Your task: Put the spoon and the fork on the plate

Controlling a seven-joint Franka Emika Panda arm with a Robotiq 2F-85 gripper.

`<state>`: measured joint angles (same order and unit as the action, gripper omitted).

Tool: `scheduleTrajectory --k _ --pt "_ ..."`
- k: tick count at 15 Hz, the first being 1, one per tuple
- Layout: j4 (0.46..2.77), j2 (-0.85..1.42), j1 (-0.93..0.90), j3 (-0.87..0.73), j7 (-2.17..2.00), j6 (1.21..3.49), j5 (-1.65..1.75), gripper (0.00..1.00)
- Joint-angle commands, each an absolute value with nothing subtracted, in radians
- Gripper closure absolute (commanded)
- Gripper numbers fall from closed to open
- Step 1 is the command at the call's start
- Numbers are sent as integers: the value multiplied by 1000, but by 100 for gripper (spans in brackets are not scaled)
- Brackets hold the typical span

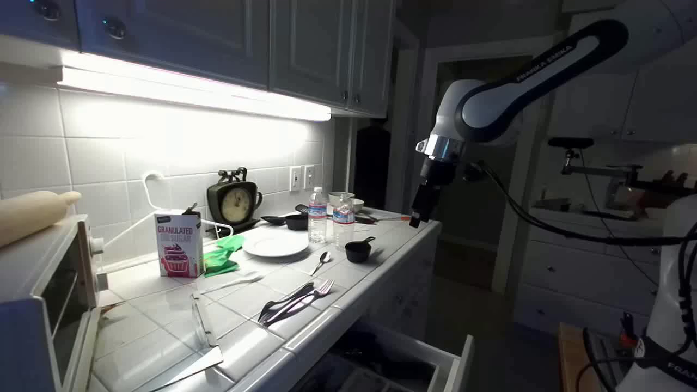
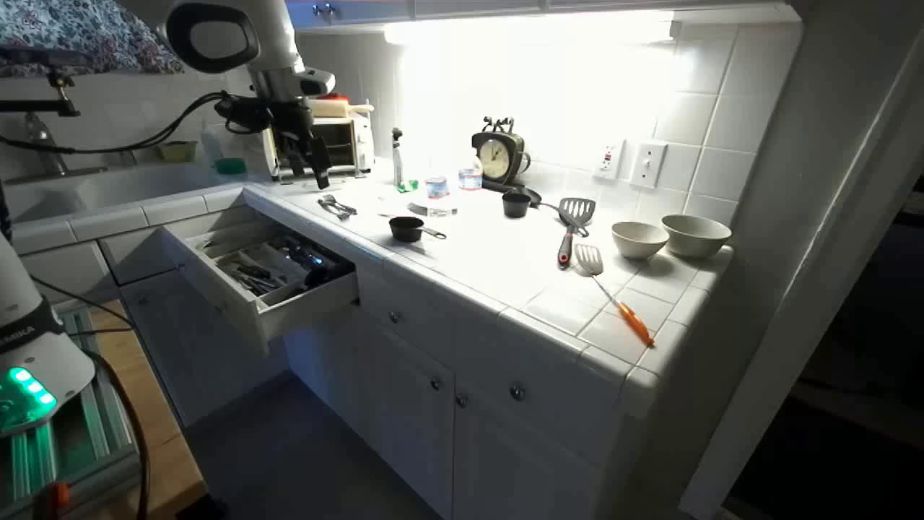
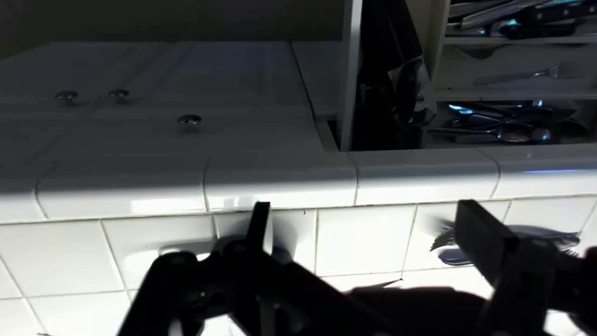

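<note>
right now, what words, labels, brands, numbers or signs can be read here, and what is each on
"FRANKA EMIKA": robot arm
"EMIKA", rest cut off: robot base
"FRAN", rest cut off: same robot base
"GRANULATED", then a blurred word, then "SUGAR": sugar box
Too small or blurred to read: bottle labels, clock dial, small logo on the sugar box

On my arm (image 1: 544,65) I read FRANKA EMIKA; on its lower section (image 1: 661,354), a cut-off FRAN. Sugar box (image 1: 177,247): GRANULATED, SUGAR. Bottle labels (image 1: 317,211), clock dial (image 1: 237,204): too small to read.
</note>
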<state>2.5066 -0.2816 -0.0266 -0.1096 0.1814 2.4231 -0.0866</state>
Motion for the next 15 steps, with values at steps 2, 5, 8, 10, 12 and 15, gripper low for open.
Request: scheduleTrajectory --k 2,5,8,10,12,15 --pt "2505 -282 -15 -98 183 2420 -91 0" --pt "2505 -282 -15 -98 183 2420 -91 0" --pt "2505 -282 -15 -98 183 2420 -91 0" --pt "2475 -244 5 -71 51 2415 -79 0" --pt "2464 -226 -7 -59 19 2420 -103 0" --pt "2447 -200 -48 -53 111 2429 -143 0"
